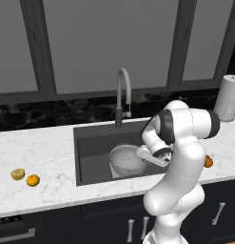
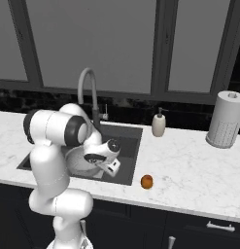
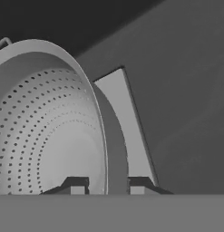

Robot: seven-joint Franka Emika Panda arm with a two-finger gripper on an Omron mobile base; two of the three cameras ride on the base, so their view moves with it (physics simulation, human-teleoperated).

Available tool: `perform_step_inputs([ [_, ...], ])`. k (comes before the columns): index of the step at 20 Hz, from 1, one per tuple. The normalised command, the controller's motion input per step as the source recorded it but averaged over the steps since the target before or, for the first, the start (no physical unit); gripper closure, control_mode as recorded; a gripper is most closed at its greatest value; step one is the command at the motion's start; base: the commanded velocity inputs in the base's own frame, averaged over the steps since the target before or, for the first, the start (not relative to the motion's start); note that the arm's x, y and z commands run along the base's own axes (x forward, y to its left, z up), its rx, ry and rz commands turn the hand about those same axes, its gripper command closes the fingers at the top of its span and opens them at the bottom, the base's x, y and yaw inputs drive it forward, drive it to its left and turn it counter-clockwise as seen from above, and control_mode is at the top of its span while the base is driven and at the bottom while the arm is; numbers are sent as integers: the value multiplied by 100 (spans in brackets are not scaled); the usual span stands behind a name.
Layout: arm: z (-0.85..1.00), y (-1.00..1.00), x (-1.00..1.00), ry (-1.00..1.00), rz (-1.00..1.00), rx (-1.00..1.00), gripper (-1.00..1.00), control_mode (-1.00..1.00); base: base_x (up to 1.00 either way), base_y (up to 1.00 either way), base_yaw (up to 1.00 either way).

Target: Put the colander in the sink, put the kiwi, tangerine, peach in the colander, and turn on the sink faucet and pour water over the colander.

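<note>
I see the colander point(image 1: 127, 159) sitting inside the sink point(image 1: 93, 145), toward its right half, over the lighter square in the floor. My gripper point(image 3: 106, 186) is down at the colander's right rim; in the hand view one fingertip sits inside the wall and one outside, straddling it, but I cannot tell whether they press on it. The sink faucet point(image 1: 122, 95) stands at the sink's back edge. On the counter point(image 1: 38, 152), the kiwi point(image 1: 17, 174) and an orange fruit point(image 1: 33, 180) lie near the front-left edge; another orange fruit point(image 2: 146, 181) lies right of the sink.
</note>
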Motion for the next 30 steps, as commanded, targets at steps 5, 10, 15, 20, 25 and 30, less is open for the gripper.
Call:
perform_step_inputs([
  [5,-39,0,5,-3,0,-1,100,-100,0,0,0],
  [10,-25,0,-6,0,0,0,100,-100,0,0,0],
  [15,-3,2,-22,0,0,0,100,-100,0,0,0],
  [20,0,10,-17,0,0,0,100,-100,0,0,0],
  [25,12,12,-1,6,0,0,100,-100,0,0,0],
  [30,21,6,0,23,5,-6,100,-100,0,0,0],
])
